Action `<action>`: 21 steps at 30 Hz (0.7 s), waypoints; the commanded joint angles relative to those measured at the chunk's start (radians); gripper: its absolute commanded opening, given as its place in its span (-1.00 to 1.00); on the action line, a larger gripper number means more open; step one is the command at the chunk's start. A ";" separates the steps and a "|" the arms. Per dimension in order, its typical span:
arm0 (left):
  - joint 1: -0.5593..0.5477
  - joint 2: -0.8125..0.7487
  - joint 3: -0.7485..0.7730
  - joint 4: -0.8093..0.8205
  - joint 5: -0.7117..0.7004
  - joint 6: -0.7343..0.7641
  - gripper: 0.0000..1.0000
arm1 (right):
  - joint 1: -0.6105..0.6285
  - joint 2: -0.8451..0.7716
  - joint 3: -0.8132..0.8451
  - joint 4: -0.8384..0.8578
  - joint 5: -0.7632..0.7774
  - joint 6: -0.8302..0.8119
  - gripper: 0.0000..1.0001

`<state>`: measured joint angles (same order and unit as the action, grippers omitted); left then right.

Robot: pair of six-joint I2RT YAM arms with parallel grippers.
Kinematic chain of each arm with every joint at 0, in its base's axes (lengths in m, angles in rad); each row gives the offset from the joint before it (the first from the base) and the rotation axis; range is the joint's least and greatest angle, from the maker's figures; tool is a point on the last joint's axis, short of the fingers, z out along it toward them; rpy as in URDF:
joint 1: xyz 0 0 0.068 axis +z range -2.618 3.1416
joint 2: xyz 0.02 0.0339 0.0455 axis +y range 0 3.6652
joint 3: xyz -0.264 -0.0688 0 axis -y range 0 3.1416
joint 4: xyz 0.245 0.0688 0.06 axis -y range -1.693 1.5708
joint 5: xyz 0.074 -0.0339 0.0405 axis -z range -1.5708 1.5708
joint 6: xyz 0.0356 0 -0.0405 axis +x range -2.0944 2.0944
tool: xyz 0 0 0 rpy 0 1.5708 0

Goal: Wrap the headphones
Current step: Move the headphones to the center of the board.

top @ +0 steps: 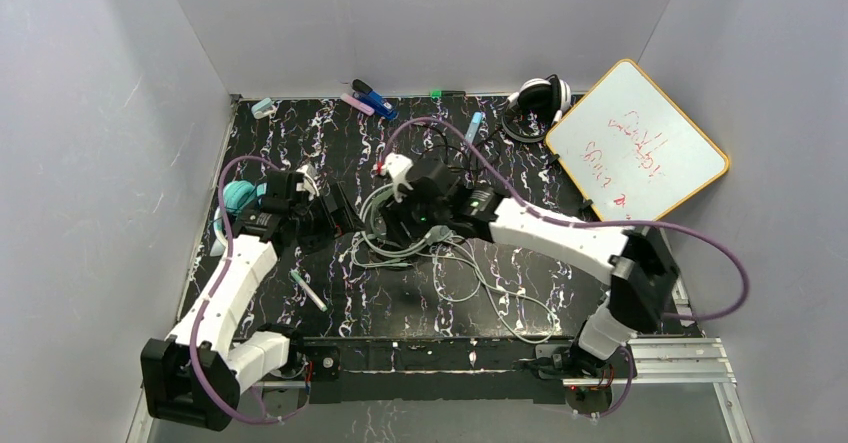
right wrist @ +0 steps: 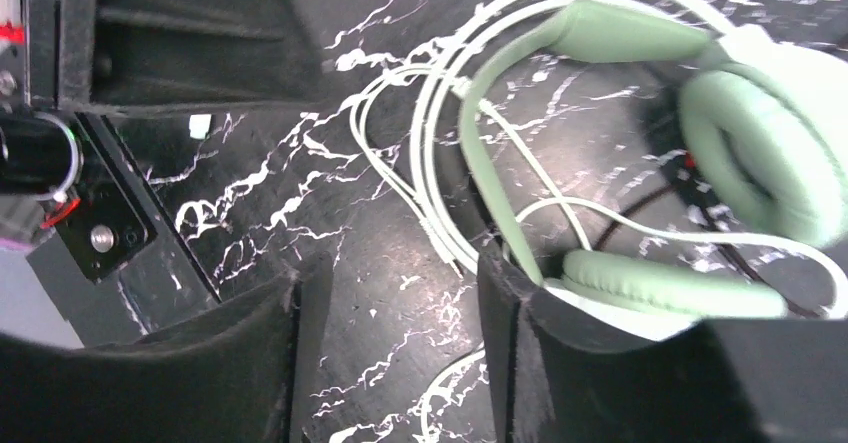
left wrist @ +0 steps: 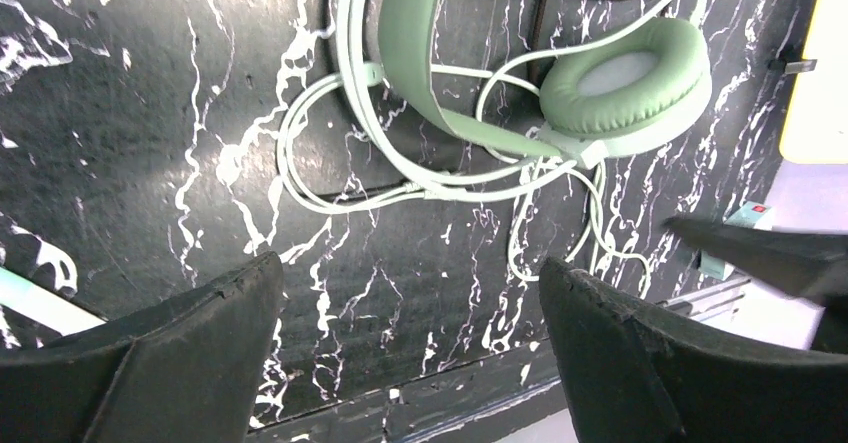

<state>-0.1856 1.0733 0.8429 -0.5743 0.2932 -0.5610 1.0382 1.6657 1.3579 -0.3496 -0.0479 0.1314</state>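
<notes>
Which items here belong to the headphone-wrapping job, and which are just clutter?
Job:
- mint-green headphones, cable loose
- teal headphones
- black-and-white headphones

Lying about:
- whiteboard
- blue marker
- white pen

Boxed-in booth: plain pale grey walls (top: pixel 430 23) on 3 sides, soft even light, no hard shadows.
Black marble-look tabletop (top: pixel 400 308) w/ white veins runs wall to wall; white rectangular whiteboard w/ yellow-orange frame (top: pixel 636 143), red scribble on it, sits tilted back-right by rt wall; silver aluminium rail (top: pixel 680 361) at near edge, rt side.
</notes>
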 commanded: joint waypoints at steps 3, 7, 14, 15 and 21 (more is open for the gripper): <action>-0.044 -0.135 -0.117 0.005 -0.022 -0.122 0.91 | -0.033 -0.193 -0.130 0.118 0.169 0.102 0.53; -0.105 -0.142 -0.160 0.024 -0.091 -0.168 0.93 | -0.034 -0.219 -0.138 -0.001 0.341 0.155 0.74; -0.226 -0.029 -0.139 0.077 -0.267 -0.212 0.97 | -0.033 -0.391 -0.264 0.018 0.289 0.225 0.79; -0.235 -0.019 -0.133 0.089 -0.295 -0.217 0.97 | -0.034 -0.418 -0.285 0.020 0.279 0.238 0.79; -0.253 0.098 -0.079 0.140 -0.385 -0.216 0.95 | -0.034 -0.586 -0.387 -0.008 0.267 0.287 0.79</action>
<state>-0.4286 1.1061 0.6991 -0.4725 0.0246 -0.7643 1.0016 1.1835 1.0134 -0.3546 0.2260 0.3649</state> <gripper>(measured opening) 0.983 0.894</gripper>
